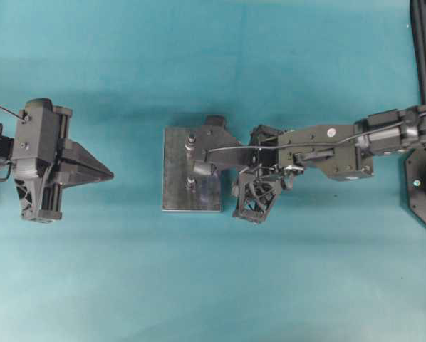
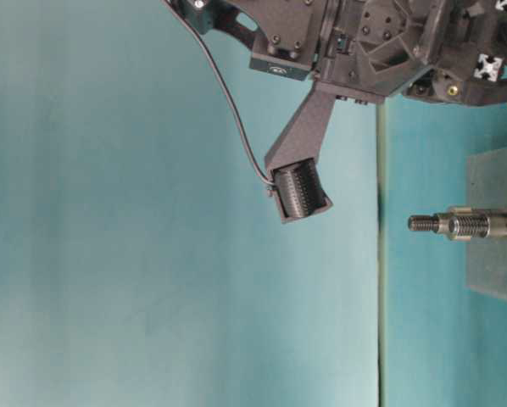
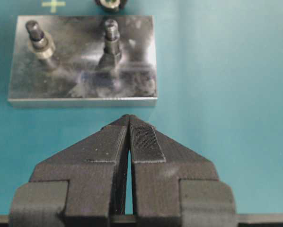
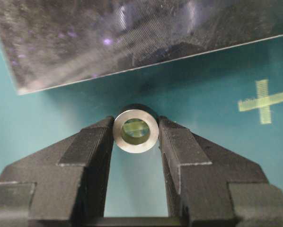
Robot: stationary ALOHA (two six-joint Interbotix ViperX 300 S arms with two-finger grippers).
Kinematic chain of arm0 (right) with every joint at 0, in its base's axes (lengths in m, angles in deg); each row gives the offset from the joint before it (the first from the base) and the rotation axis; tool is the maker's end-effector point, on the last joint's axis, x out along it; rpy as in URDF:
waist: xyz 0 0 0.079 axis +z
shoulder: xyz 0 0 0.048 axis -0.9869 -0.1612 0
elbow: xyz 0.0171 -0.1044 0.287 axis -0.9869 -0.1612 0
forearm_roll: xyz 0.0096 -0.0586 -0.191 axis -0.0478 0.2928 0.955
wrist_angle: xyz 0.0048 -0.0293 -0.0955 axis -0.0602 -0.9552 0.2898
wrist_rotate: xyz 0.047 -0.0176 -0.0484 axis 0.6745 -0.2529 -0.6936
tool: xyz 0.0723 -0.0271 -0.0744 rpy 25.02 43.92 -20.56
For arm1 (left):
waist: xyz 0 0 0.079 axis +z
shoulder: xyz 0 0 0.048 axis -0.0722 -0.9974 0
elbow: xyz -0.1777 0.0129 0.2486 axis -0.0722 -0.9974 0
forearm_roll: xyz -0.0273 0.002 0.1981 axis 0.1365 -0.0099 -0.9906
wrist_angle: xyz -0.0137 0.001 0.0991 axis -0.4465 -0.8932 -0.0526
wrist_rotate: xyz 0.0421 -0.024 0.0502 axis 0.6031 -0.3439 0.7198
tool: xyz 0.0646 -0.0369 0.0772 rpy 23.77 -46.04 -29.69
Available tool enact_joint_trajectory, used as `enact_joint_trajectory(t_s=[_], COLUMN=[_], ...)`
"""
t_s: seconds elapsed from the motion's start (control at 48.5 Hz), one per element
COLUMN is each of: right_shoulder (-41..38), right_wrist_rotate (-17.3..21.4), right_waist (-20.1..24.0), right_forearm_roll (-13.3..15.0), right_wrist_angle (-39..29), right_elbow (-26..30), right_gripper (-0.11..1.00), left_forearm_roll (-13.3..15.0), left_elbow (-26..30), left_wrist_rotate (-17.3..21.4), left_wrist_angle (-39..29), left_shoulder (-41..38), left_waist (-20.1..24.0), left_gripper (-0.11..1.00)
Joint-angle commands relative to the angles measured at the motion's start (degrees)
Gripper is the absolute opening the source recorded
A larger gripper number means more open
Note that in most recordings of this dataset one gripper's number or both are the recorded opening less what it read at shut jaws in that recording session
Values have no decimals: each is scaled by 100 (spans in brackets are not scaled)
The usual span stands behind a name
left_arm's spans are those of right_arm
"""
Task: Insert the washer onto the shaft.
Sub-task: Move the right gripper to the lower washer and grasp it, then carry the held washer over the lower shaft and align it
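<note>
Gripping the washer (image 4: 136, 131) by its rim, the right claw (image 4: 136, 137) shows its bore facing the wrist camera.

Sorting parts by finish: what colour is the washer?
Shiny silver washer, clearest in the right wrist view.

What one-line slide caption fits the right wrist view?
Right gripper jaws closed around the washer, beside the metal plate.

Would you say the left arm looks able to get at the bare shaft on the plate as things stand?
Probably yes. The left gripper faces the plate with only open mat between them, and the bare shaft stands unobstructed on the near half; the right gripper works at the plate's far edge.
</note>
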Motion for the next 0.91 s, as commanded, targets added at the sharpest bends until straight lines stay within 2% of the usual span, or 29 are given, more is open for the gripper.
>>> enact_joint_trajectory(t_s=[0.0,0.289,0.619,0.888], right_shoulder=[396,589,264,-185], right_wrist_rotate=[53,-18,-105,-404], right_waist=[-35,-105,-88,9], right_forearm_roll=[9,132,132,123], right_wrist_angle=[-255,-1318,-1696,-2030], right_elbow=[264,1134,2101,2654], right_gripper=[32,32,32,32], left_forearm_roll=[0,0,-9,-9], left_elbow=[62,62,62,62], left_wrist_rotate=[0,0,0,0], left_wrist_angle=[62,185,246,246], left_shoulder=[18,-44,-79,-79], left_waist=[0,-9,-9,0], left_gripper=[0,0,0,0])
